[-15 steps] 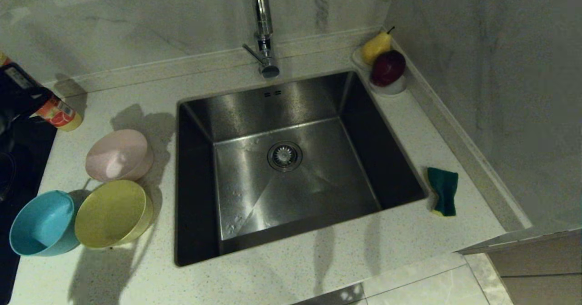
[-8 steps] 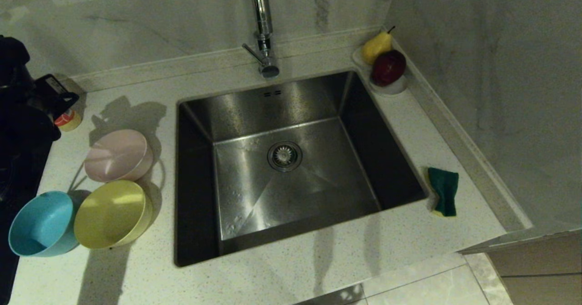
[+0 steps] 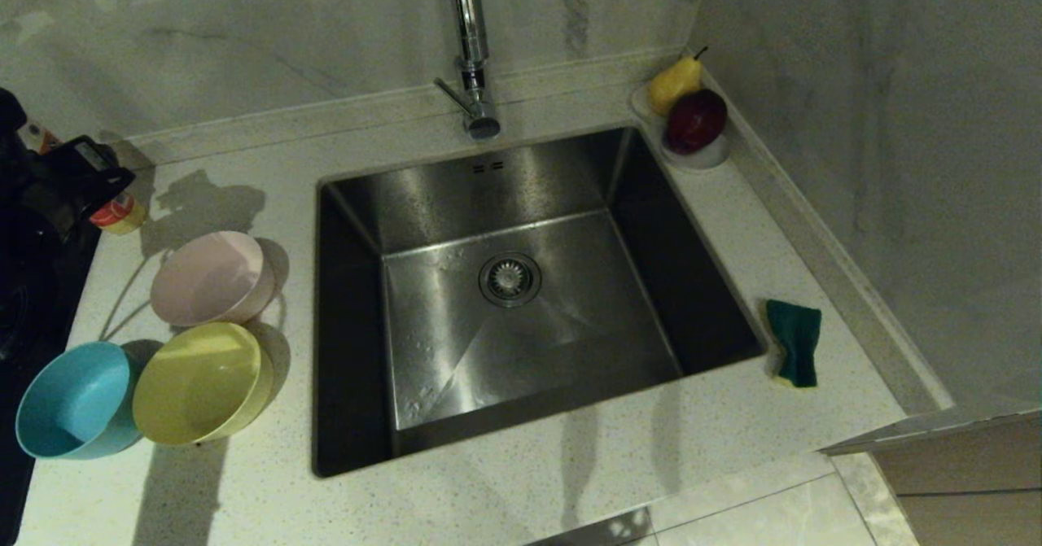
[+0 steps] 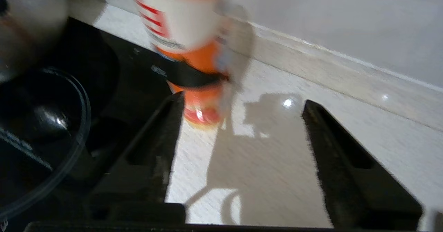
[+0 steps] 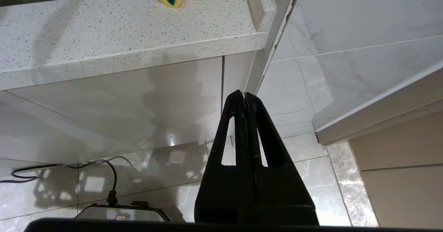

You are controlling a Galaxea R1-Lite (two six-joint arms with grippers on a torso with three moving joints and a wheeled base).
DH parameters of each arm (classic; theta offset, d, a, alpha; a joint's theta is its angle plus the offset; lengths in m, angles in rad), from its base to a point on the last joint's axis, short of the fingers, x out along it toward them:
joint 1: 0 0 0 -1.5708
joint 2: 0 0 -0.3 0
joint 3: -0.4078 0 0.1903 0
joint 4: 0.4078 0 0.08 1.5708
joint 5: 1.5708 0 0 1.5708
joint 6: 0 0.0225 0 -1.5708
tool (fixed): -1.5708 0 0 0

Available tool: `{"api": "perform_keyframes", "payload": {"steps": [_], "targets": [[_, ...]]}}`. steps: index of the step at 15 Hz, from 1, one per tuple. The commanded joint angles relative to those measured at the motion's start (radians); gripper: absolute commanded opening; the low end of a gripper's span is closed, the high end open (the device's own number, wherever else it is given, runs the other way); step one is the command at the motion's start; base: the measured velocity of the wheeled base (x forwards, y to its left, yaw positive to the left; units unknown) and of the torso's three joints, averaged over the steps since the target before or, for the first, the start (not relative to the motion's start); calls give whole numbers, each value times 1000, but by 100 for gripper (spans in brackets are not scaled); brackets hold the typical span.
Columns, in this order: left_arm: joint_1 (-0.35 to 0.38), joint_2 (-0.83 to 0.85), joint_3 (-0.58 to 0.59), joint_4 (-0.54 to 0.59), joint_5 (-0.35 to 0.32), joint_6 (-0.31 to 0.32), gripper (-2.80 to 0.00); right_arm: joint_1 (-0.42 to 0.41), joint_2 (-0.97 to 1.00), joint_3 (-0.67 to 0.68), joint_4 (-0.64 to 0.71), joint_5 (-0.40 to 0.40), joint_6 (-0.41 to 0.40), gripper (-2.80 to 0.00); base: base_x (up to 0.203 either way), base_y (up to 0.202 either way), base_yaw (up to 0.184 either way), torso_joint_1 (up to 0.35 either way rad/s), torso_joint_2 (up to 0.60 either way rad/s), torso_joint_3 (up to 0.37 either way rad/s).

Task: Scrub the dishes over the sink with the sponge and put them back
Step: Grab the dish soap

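The left claw [image 4: 242,102] stood open at the far left of the desk [image 3: 529,481], its two dark fingers [image 4: 152,149] spread wide with nothing between them, hovering over bare desk beside an orange-and-white can [image 3: 118,212]. A black hob [image 4: 52,121] lay just beside it.

The three bowls sat untouched left of the sink [image 3: 521,286]: the pink bowl [image 3: 212,279] nearest the back, the yellow bowl [image 3: 199,383] just in front of it, and the blue bowl [image 3: 73,399] touching the yellow one on its left.

The sponge [image 3: 794,341] lay green face up on the desk at the sink's right rim. A saucer [image 3: 704,155] with a pear and a red fruit stood in the back right corner.

The right claw [image 5: 245,94] was shut and empty, hanging just past the desk's front edge, well apart from the sponge.
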Motion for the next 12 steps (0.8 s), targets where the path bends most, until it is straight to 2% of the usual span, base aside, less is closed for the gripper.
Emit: {"api": "perform_keyframes", "payload": {"steps": [1,5,12], "targets": [[55,23,12,-30,-32,-1,0,0,0,0,1,0,1,-280,0,0,0,0,0,0],[70,23,41,-58,-85,-2,0,0,0,-1,0,0,1,-280,0,0,0,0,0,0],[85,105,7,-136,-115,38,0,0,0,0,1,0,1,-280,0,0,0,0,0,0]]}}
